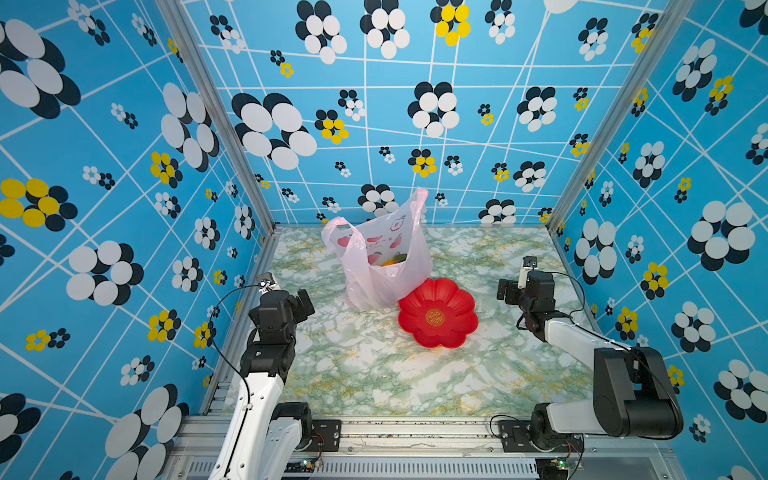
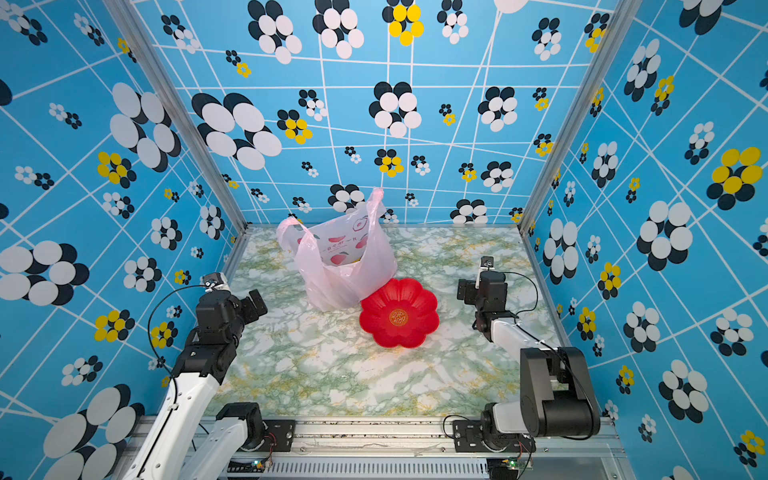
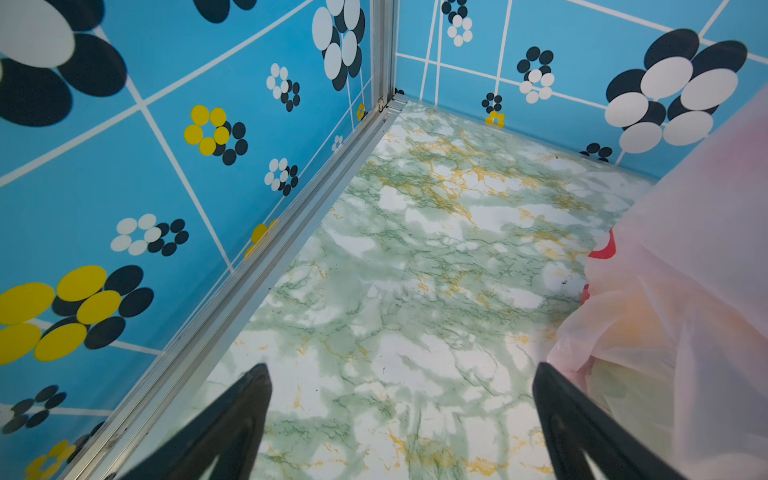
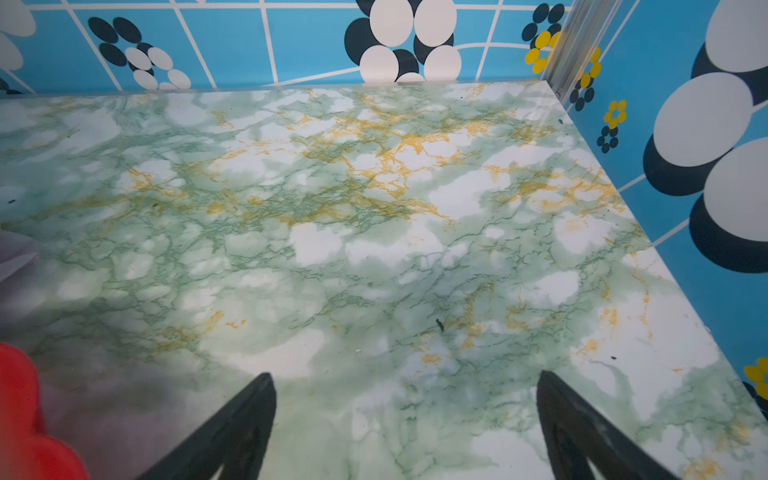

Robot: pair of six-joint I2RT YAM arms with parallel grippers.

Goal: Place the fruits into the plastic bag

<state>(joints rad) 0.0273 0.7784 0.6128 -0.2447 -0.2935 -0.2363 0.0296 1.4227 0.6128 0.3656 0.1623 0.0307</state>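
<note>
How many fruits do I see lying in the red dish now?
0. The red dish holds nothing; yellow and green fruits show inside the plastic bag, where more may be hidden.

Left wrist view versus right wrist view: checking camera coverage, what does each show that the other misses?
Left wrist only: the plastic bag, close beside the open left gripper. Right wrist only: the edge of the red dish and the open right gripper; a pale blur may be bag. Both: marbled table, blue flowered walls, nothing between the jaws.
</note>
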